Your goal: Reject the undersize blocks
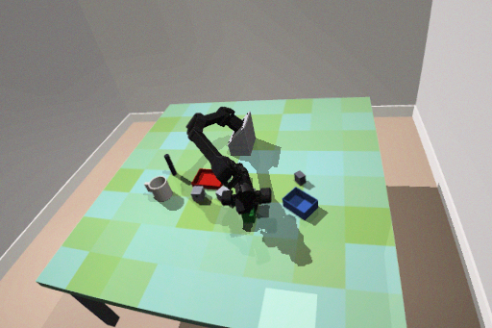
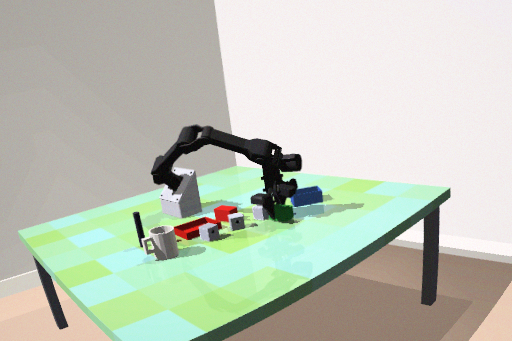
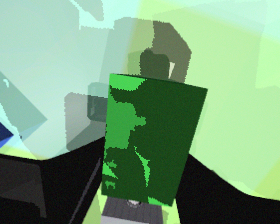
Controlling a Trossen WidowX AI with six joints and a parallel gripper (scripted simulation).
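My gripper (image 1: 247, 210) (image 2: 278, 207) is shut on the green GO gauge (image 1: 249, 220) (image 2: 284, 213) (image 3: 161, 120), low over the table. A steel block (image 2: 258, 212) (image 3: 126, 216) stands close beside the gauge; in the wrist view a small round spot shows on it at the gauge's lower edge. Whether the pin is in the hole is hidden. Two more steel blocks stand near the red tray (image 2: 186, 233): one block (image 1: 198, 193) (image 2: 207, 232) nearer the mug, the other block (image 2: 236, 221) nearer my gripper. No block is visible in the tray, partly hidden in the top view.
A blue tray (image 1: 292, 207) (image 2: 306, 197) stands on the gripper's far side, with a small dark grey cube (image 1: 300, 178) beyond it. A red box (image 2: 225, 213) stands beside the red tray. A grey mug (image 1: 160, 189) (image 2: 165, 243) and a black upright rod (image 1: 170, 164) (image 2: 138, 228) stand beyond the blocks.
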